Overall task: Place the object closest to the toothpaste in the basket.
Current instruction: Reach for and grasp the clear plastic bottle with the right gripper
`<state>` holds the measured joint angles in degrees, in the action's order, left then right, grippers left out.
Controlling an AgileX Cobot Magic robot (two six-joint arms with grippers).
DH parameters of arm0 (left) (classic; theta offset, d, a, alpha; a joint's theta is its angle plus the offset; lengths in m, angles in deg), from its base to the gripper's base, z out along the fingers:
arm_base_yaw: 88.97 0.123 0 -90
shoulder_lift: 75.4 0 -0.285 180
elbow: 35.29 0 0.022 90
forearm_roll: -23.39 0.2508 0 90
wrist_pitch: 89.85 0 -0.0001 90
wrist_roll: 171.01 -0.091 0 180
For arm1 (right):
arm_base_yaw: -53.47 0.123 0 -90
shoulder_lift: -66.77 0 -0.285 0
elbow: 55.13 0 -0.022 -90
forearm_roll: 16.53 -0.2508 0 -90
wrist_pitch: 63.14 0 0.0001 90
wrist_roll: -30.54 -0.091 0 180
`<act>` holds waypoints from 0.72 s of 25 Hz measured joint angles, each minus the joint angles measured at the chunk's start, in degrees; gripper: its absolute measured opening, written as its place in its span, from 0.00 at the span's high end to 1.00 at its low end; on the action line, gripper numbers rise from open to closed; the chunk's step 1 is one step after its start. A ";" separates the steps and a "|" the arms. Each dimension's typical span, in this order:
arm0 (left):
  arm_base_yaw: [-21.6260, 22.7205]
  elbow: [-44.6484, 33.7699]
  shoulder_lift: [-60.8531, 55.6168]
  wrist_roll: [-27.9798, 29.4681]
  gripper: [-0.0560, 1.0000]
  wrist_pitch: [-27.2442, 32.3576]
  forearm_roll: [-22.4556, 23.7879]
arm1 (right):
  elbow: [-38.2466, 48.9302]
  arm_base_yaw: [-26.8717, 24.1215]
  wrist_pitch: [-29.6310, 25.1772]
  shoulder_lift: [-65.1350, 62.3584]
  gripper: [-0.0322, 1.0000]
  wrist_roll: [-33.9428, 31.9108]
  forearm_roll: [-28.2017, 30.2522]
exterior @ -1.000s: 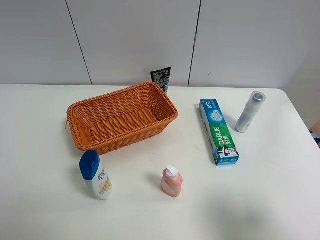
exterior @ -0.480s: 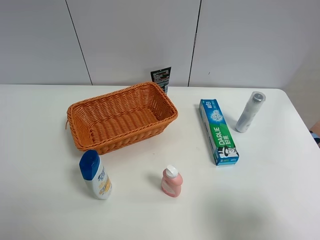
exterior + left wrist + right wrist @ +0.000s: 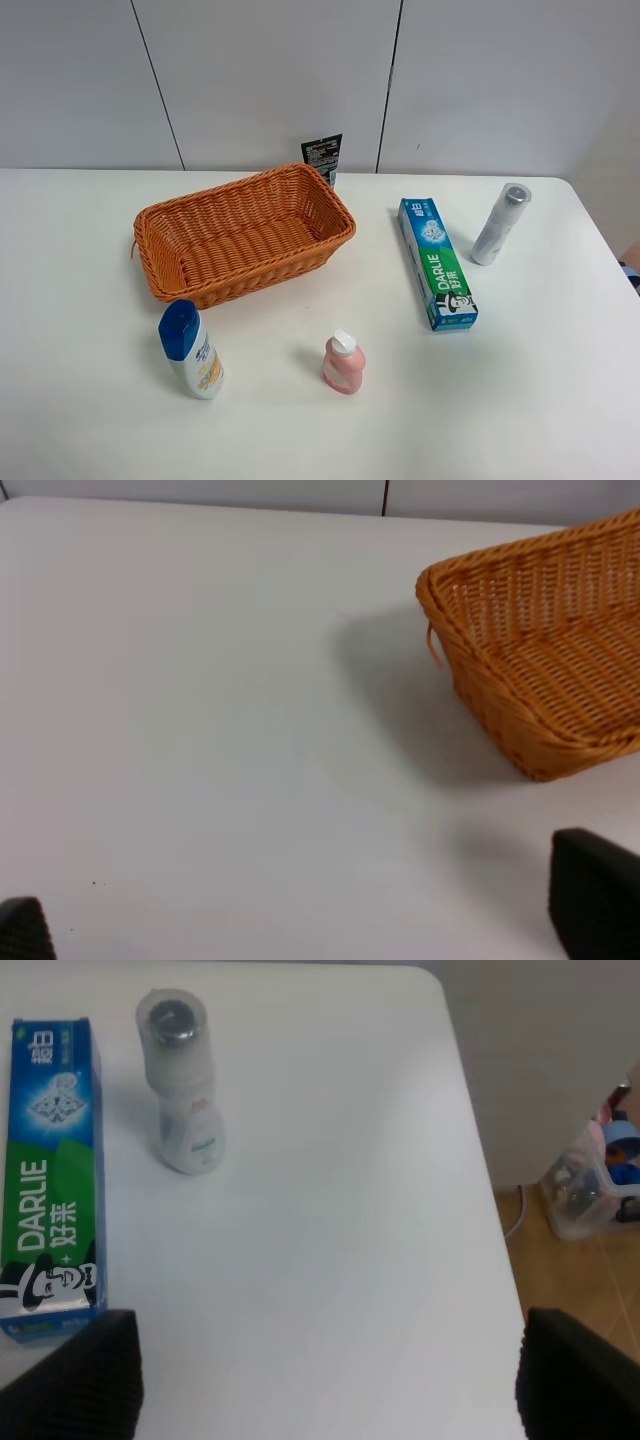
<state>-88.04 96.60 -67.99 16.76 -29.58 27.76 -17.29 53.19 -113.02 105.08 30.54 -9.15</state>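
The green and blue toothpaste box (image 3: 437, 262) lies right of the middle of the table; it also shows in the right wrist view (image 3: 50, 1180). A silver-capped white bottle (image 3: 500, 223) stands just right of it, seen too in the right wrist view (image 3: 182, 1085). The orange wicker basket (image 3: 270, 270) sits left of centre, empty, and its corner shows in the left wrist view (image 3: 500, 710). My left gripper (image 3: 305, 915) is open and empty over bare table beside the basket. My right gripper (image 3: 325, 1380) is open and empty, short of the bottle. Neither arm shows in the high view.
A blue-capped white bottle (image 3: 190, 350) and a small pink bottle (image 3: 343, 364) stand near the front. A black packet (image 3: 323, 155) stands behind the basket. The table's right edge drops to the floor, where a plastic box (image 3: 590, 1180) sits.
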 joint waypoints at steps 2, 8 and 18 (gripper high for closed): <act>0.00 0.00 0.00 0.00 0.01 0.00 0.00 | -1.22 1.21 2.88 6.50 0.25 1.14 0.01; 0.00 0.00 0.00 0.00 0.01 0.00 0.00 | -4.37 1.83 13.23 24.18 0.25 1.43 -2.75; 0.00 0.00 0.00 0.00 0.01 0.00 0.00 | -5.65 1.83 28.64 40.76 0.25 6.76 -3.73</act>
<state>-88.04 96.60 -67.99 16.76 -29.58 27.76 -22.94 55.02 -84.38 145.84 37.30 -12.87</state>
